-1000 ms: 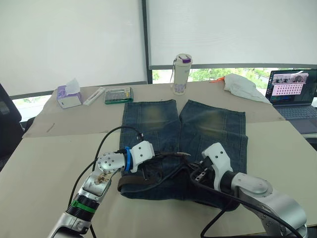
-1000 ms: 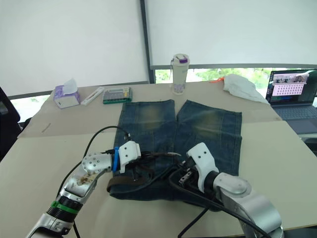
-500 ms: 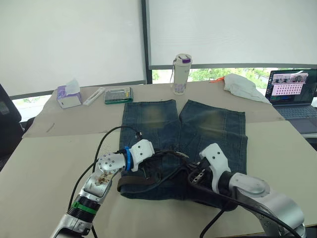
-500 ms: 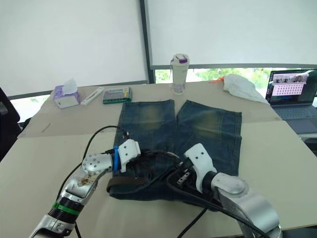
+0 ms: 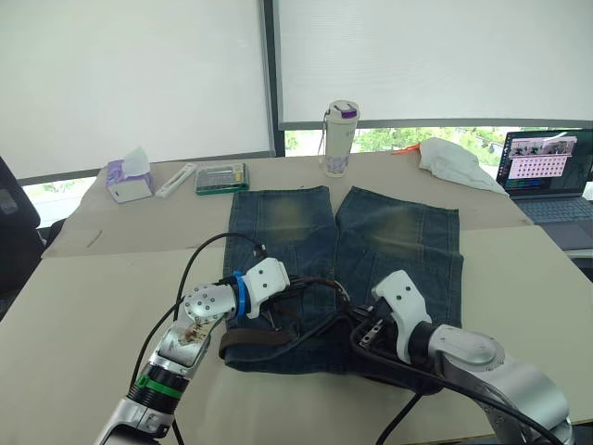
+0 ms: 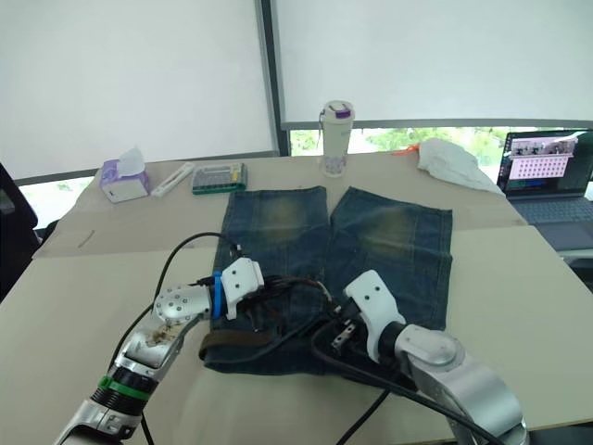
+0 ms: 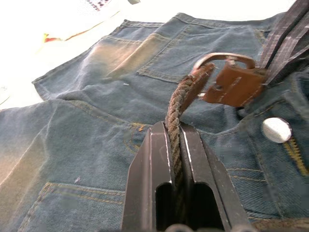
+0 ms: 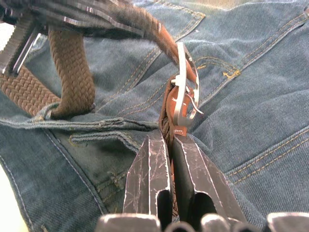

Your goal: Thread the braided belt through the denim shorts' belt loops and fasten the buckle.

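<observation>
The denim shorts [image 5: 389, 232] lie flat on the table, waistband nearest me. The braided belt [image 5: 255, 341] runs along the waistband, and one belt loop [image 8: 46, 112] wraps around it. My left gripper [image 7: 173, 130] is shut on the belt's free end, which rises toward the buckle [image 7: 224, 60]. My right gripper [image 8: 166, 137] is shut on the belt's brown end piece just below the silver buckle [image 8: 183, 92]. The strap tip passes through the buckle's frame. Both grippers meet over the fly, the left gripper [image 5: 292, 297] a short way from the right gripper [image 5: 357, 320].
At the table's far side stand a bottle [image 5: 340, 137], a tissue box [image 5: 128, 179], a green case [image 5: 222, 177] and a white cloth [image 5: 451, 159]. A laptop [image 5: 547, 176] sits far right. Black cables loop from both arms over the waistband.
The stretch of belt between the two grippers has bowed upward a little. The right gripper has edged slightly toward the left one.
</observation>
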`<state>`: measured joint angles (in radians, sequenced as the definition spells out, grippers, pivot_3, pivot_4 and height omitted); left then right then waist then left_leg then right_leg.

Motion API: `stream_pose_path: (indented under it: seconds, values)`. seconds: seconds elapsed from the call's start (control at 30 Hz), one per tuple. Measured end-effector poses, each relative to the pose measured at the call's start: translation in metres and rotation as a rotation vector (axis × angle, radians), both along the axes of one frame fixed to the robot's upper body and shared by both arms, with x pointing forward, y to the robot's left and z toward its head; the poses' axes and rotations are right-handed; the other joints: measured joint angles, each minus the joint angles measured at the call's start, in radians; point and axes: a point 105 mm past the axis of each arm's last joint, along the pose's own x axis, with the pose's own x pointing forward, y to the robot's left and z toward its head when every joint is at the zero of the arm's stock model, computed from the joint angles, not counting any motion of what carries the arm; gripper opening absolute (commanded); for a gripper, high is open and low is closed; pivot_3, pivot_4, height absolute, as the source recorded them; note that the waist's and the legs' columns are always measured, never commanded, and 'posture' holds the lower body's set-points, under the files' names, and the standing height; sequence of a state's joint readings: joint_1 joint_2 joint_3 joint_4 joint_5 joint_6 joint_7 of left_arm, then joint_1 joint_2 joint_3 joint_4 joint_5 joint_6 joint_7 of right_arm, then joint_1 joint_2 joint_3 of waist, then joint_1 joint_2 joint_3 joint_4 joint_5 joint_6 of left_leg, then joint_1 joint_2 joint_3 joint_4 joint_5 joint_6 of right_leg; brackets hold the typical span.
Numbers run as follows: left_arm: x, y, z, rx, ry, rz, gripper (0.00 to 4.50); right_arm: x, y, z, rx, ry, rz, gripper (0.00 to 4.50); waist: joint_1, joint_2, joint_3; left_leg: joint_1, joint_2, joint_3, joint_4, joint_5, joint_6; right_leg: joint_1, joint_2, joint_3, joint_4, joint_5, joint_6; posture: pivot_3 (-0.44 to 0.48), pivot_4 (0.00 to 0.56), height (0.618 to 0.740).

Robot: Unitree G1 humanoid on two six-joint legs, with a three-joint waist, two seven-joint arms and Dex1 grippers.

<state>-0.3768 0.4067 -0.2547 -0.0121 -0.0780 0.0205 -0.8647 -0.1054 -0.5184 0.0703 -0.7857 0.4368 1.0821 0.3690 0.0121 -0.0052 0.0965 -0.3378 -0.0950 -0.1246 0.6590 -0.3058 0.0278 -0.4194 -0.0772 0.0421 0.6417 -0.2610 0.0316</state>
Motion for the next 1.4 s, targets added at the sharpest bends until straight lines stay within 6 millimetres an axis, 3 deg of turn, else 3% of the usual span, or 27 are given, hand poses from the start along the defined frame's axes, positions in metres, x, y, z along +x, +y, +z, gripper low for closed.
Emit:
stream_pose_path:
  seconds: [0.2,0.47,0.67,0.9,1.07,1.3,1.4]
  values:
    - [-0.003,-0.010,-0.001,0.022,-0.012,-0.067,0.00,0.002,0.004,0.003,-0.004,-0.014,0.021,0.04,0.000,0.000,0.000,0.000,0.000,0.000,0.000,0.000,0.000,0.000,0.000,0.000,0.000,0.000,0.000,0.000,0.150,0.740]
    - [-0.002,-0.018,-0.004,0.060,-0.011,-0.179,0.00,0.000,0.006,-0.004,-0.148,-0.062,0.105,0.04,-0.001,0.000,0.000,0.000,0.000,0.000,0.000,0.000,0.000,0.000,0.000,-0.001,0.000,0.000,0.000,0.000,0.150,0.740]
    - [-0.007,-0.022,-0.005,0.063,-0.026,-0.240,0.00,-0.012,-0.003,-0.005,-0.231,-0.107,0.149,2.04,0.003,0.000,0.000,0.000,0.000,0.000,0.000,0.000,0.000,0.000,0.000,0.000,-0.001,0.000,0.000,0.000,0.150,0.740]
    - [-0.008,-0.024,-0.002,0.061,-0.048,-0.260,0.00,-0.021,-0.017,0.024,-0.255,-0.209,0.143,2.04,0.004,-0.001,0.000,0.000,0.000,0.000,0.001,0.000,0.000,0.001,0.000,-0.001,-0.001,0.000,0.000,0.000,0.150,0.740]
    - [-0.008,-0.024,-0.003,0.060,-0.046,-0.263,0.00,-0.012,-0.035,0.030,-0.419,-0.268,0.120,2.04,0.003,-0.001,0.000,0.000,0.000,0.001,0.001,0.000,0.000,0.001,0.000,-0.001,-0.001,0.000,0.000,0.000,0.150,0.740]
    - [-0.008,-0.025,-0.003,0.059,-0.041,-0.270,0.00,0.005,-0.022,0.020,-0.457,-0.300,0.179,2.04,0.004,-0.001,0.001,0.000,0.000,0.001,0.001,0.000,0.000,0.001,0.000,0.000,-0.001,0.000,0.000,0.000,0.150,0.740]
    - [-0.009,-0.025,-0.003,0.060,-0.041,-0.276,0.00,0.014,-0.014,0.021,-0.462,-0.332,0.200,1.20,0.005,-0.001,0.000,0.000,0.000,0.001,0.001,0.000,0.000,0.000,0.000,-0.001,-0.001,0.000,0.000,0.000,0.150,0.740]
